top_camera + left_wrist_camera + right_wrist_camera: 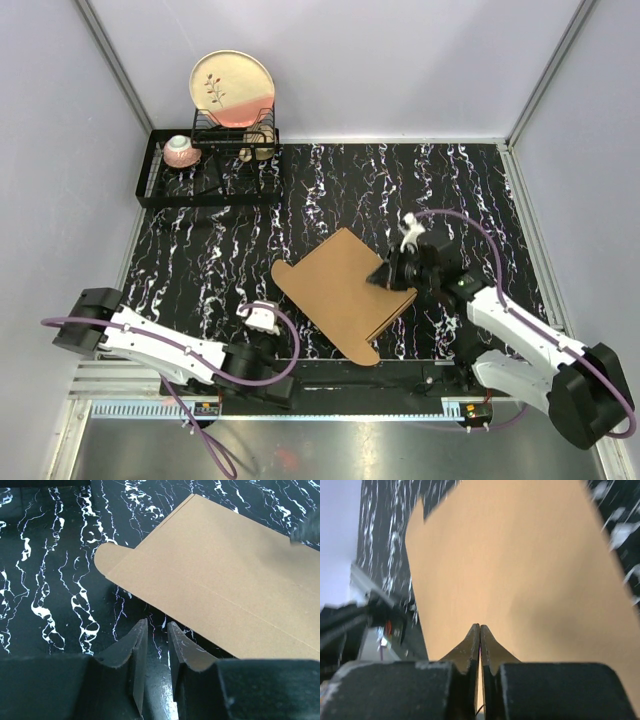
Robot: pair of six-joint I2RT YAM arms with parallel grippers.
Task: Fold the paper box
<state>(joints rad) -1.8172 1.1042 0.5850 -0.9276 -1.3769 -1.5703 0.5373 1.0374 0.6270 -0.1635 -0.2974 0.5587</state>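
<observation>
Flat brown box [340, 292] lies mid-table on the black marbled top [460, 180], a bit right of centre in the overhead view, turned diagonal, w/ a rounded flap at its left corner and another at the bottom.

Right gripper [385, 278] sits at the box's right side. On its wrist cam the fingers [470, 645] are pressed together, tips in the air above the cardboard [520, 565], which shows on both sides of them.

Left gripper [156, 626] is low in its own view, just short of the box's near edge [225, 580]. Fingers slightly apart, narrow gap, nothing in between, only table under.

Upper left of the overhead view: black dish rack [160, 190] w/ a plate [232, 85] standing up and a small pink bowl [182, 150].
</observation>
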